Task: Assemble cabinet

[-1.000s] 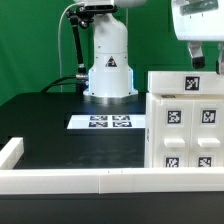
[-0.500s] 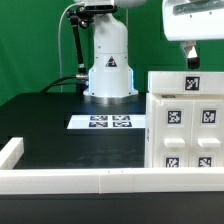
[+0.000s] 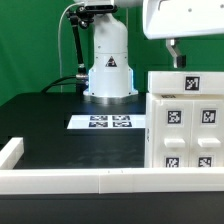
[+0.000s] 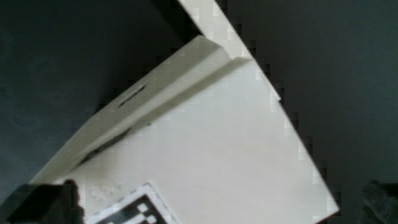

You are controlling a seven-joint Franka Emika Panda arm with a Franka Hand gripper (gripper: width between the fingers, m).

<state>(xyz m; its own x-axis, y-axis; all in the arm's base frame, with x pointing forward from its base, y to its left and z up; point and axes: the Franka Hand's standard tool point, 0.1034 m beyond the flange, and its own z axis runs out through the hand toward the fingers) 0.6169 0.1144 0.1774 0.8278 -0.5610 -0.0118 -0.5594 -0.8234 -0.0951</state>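
The cabinet (image 3: 185, 125) is a large white box with black-and-white tags, standing at the exterior view's right. My gripper (image 3: 178, 55) hangs just above its top edge, with only its white body and one dark finger (image 3: 176, 50) showing. In the wrist view the cabinet (image 4: 214, 140) fills the picture as a slanted white panel with a tag (image 4: 134, 208) near its lower edge. The gripper (image 4: 210, 214) is open, its dark fingertips (image 4: 39, 203) far apart at the two corners. It holds nothing.
The arm's white base (image 3: 108, 70) stands at the back on the black table. The marker board (image 3: 108, 122) lies in front of it. A low white rail (image 3: 70, 180) runs along the table's front and left edges.
The gripper has turned in place above the cabinet, staying open. The cabinet has not moved.
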